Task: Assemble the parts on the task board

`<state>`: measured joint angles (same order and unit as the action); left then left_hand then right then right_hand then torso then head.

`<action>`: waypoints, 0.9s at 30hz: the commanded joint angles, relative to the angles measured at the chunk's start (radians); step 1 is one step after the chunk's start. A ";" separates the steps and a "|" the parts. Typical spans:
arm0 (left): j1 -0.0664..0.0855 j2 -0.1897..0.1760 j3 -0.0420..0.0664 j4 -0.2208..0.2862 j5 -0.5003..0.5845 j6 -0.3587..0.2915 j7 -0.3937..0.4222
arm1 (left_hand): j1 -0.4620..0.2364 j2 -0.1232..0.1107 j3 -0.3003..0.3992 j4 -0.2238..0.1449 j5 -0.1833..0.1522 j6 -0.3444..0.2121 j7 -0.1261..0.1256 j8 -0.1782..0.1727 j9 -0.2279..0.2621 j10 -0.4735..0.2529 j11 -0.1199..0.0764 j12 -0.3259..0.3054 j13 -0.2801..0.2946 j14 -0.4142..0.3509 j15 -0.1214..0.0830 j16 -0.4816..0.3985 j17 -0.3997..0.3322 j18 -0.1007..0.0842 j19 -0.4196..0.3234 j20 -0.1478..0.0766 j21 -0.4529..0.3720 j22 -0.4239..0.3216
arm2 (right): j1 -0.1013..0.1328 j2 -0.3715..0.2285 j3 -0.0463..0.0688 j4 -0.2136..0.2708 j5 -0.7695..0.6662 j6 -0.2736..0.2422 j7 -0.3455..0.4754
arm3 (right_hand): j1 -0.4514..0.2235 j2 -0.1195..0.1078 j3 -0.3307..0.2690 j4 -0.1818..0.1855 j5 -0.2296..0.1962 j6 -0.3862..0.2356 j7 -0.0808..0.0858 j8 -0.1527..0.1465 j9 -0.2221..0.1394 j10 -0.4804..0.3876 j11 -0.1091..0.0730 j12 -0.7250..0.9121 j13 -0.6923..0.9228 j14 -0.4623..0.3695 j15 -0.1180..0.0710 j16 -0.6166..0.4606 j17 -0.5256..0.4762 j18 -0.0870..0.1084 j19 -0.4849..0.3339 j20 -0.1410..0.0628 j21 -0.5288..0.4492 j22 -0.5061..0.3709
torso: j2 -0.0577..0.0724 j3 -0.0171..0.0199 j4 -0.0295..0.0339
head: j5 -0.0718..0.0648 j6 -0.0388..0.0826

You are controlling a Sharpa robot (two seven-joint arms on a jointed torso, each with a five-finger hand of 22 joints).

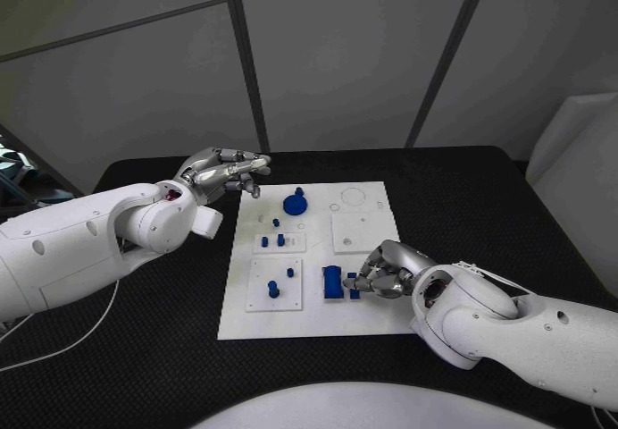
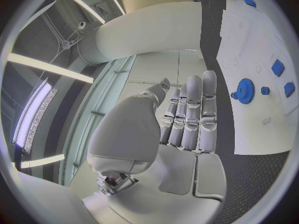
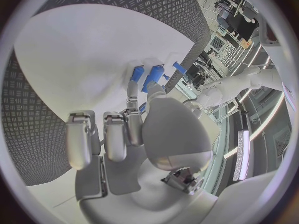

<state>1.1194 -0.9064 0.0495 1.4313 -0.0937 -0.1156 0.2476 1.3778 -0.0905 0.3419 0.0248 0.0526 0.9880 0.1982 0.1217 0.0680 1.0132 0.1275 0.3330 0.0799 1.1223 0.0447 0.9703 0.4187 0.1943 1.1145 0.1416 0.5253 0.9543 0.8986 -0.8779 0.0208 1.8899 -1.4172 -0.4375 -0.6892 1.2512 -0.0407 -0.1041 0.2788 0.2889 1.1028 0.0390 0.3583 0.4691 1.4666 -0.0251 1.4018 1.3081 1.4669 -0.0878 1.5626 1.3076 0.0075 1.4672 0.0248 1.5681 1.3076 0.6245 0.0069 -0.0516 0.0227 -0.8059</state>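
Observation:
The white task board (image 1: 309, 313) lies mid-table. On it are a blue gear (image 1: 295, 203), several small blue pegs (image 1: 271, 239) and a taller blue block (image 1: 332, 281). My right hand (image 1: 382, 273) is at the board's right edge beside the block, fingers curled, thumb and a finger above a small blue part (image 1: 353, 290). In the right wrist view the fingertips (image 3: 132, 92) point towards blue pieces (image 3: 154, 77) on the board (image 3: 87, 55). My left hand (image 1: 229, 170) hovers off the board's far left corner, holding nothing. Its fingers (image 2: 190, 117) are partly curled, beside the gear (image 2: 244, 90).
Raised white square plates (image 1: 357, 232) sit on the board, with round recesses (image 1: 352, 197) at its far end. Black matting (image 1: 515, 206) surrounds the board. A white cable (image 1: 78, 331) runs under my left arm. Grey wall panels stand behind the table.

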 commanded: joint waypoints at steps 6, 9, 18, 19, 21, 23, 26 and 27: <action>0.001 0.003 0.001 -0.003 0.003 0.013 0.004 | -0.007 0.000 -0.005 0.002 0.000 -0.007 0.002 0.005 -0.001 -0.005 0.000 0.004 0.001 -0.006 0.001 -0.001 -0.002 -0.012 0.008 0.002 -0.003 -0.001 | 0.001 -0.022 0.000 0.013 -0.007 0.057 0.054 | 0.021 0.017 -0.030 -0.016 -0.117 -0.014 0.000 0.015 0.022 0.040 -0.007 0.000 0.161 0.102 -0.004 0.004 0.256 -0.007 0.104 -0.005 0.003 0.263 | 0.000 -0.0009 0.0012 | -0.003 0.006; 0.001 0.003 0.001 -0.004 0.003 0.013 0.004 | -0.007 0.000 -0.005 0.002 0.000 -0.007 0.002 0.005 -0.001 -0.005 0.000 0.004 0.001 -0.006 0.001 -0.001 -0.002 -0.012 0.008 0.002 -0.003 -0.001 | 0.001 -0.026 0.000 0.011 0.001 0.085 0.054 | 0.043 0.022 -0.032 -0.031 -0.136 -0.016 0.000 0.018 0.027 0.040 -0.007 -0.001 0.161 0.102 -0.004 0.004 0.256 -0.007 0.104 -0.005 0.003 0.263 | 0.000 -0.0006 -0.0008 | -0.003 0.006; 0.001 0.004 0.001 -0.005 0.003 0.013 0.003 | -0.007 0.000 -0.005 0.002 0.000 -0.007 0.002 0.005 -0.001 -0.005 0.000 0.004 0.001 -0.006 0.001 -0.001 -0.002 -0.012 0.008 0.002 -0.003 -0.001 | 0.001 -0.012 -0.001 -0.027 0.004 0.098 0.045 | 0.069 0.038 -0.032 -0.048 -0.142 -0.016 -0.003 0.024 0.036 0.041 -0.009 0.001 0.163 0.102 -0.005 0.004 0.257 -0.007 0.104 -0.006 0.003 0.263 | 0.001 -0.0001 -0.0002 | -0.003 0.009; 0.001 0.004 0.001 -0.004 0.003 0.013 0.003 | -0.007 0.000 -0.005 0.002 0.000 -0.007 0.002 0.005 -0.001 -0.005 0.000 0.004 0.001 -0.006 0.001 -0.001 -0.002 -0.012 0.008 0.002 -0.003 -0.001 | 0.001 -0.010 -0.001 -0.033 0.002 0.099 0.044 | 0.073 0.039 -0.032 -0.051 -0.143 -0.016 -0.004 0.025 0.037 0.041 -0.010 0.001 0.163 0.102 -0.006 0.004 0.257 -0.007 0.104 -0.006 0.003 0.263 | 0.002 -0.0006 0.0001 | -0.004 0.009; 0.001 0.004 0.001 -0.004 0.003 0.013 0.003 | -0.007 0.000 -0.005 0.002 0.000 -0.007 0.002 0.005 -0.001 -0.005 0.000 0.004 0.001 -0.006 0.001 -0.001 -0.002 -0.012 0.008 0.002 -0.003 -0.001 | 0.001 -0.008 -0.001 -0.039 0.001 0.099 0.044 | 0.080 0.041 -0.032 -0.057 -0.143 -0.017 -0.005 0.026 0.038 0.041 -0.010 0.002 0.163 0.102 -0.006 0.004 0.257 -0.007 0.104 -0.006 0.003 0.263 | 0.002 -0.0009 0.0007 | -0.004 0.008; 0.001 0.004 0.001 -0.004 0.003 0.013 0.003 | -0.007 0.000 -0.005 0.002 0.000 -0.007 0.002 0.005 -0.001 -0.005 0.000 0.004 0.001 -0.006 0.001 -0.001 -0.002 -0.012 0.008 0.002 -0.003 -0.001 | 0.000 -0.004 -0.001 -0.049 -0.005 0.098 0.042 | 0.093 0.044 -0.031 -0.065 -0.145 -0.017 -0.006 0.027 0.040 0.041 -0.011 0.002 0.164 0.103 -0.007 0.005 0.257 -0.007 0.104 -0.007 0.003 0.263 | 0.002 -0.0012 0.0021 | -0.004 0.007; 0.001 0.003 0.001 -0.004 0.003 0.013 0.003 | -0.007 0.000 -0.005 0.002 0.000 -0.007 0.002 0.005 -0.001 -0.005 0.000 0.004 0.001 -0.006 0.001 -0.001 -0.002 -0.012 0.008 0.002 -0.003 -0.001 | 0.000 0.001 -0.001 -0.057 -0.014 0.090 0.042 | 0.103 0.049 -0.030 -0.073 -0.147 -0.017 -0.007 0.029 0.042 0.041 -0.012 0.002 0.164 0.103 -0.008 0.005 0.257 -0.007 0.104 -0.008 0.003 0.263 | 0.002 0.0000 0.0012 | -0.002 0.007; 0.001 0.003 0.001 -0.004 0.003 0.012 0.003 | -0.007 0.000 -0.005 0.002 0.000 -0.007 0.002 0.005 -0.001 -0.005 0.000 0.004 0.001 -0.006 0.001 -0.001 -0.002 -0.012 0.008 0.002 -0.003 -0.001 | 0.000 0.002 -0.001 -0.058 -0.016 0.086 0.044 | 0.105 0.052 -0.030 -0.074 -0.147 -0.017 -0.007 0.029 0.043 0.041 -0.013 0.002 0.164 0.103 -0.008 0.005 0.257 -0.007 0.104 -0.008 0.003 0.263 | 0.002 0.0001 0.0005 | -0.002 0.007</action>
<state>1.1191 -0.9038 0.0493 1.4265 -0.0937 -0.1133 0.2471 1.3778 -0.0905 0.3419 0.0248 0.0526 0.9880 0.1982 0.1217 0.0680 1.0133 0.1275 0.3330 0.0799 1.1223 0.0447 0.9703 0.4189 0.1943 1.1145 0.1416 0.5253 0.9545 0.8990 -0.8753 0.0213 1.8374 -1.4184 -0.3560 -0.6497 1.3451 0.0059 -0.1329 0.2118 0.1447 1.0899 0.0332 0.3832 0.5103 1.4666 -0.0324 1.4049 1.3108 1.4669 -0.0877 1.5626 1.3074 0.0074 1.4672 0.0249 1.5681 1.3075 0.6258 0.0062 -0.0503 0.0187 -0.7986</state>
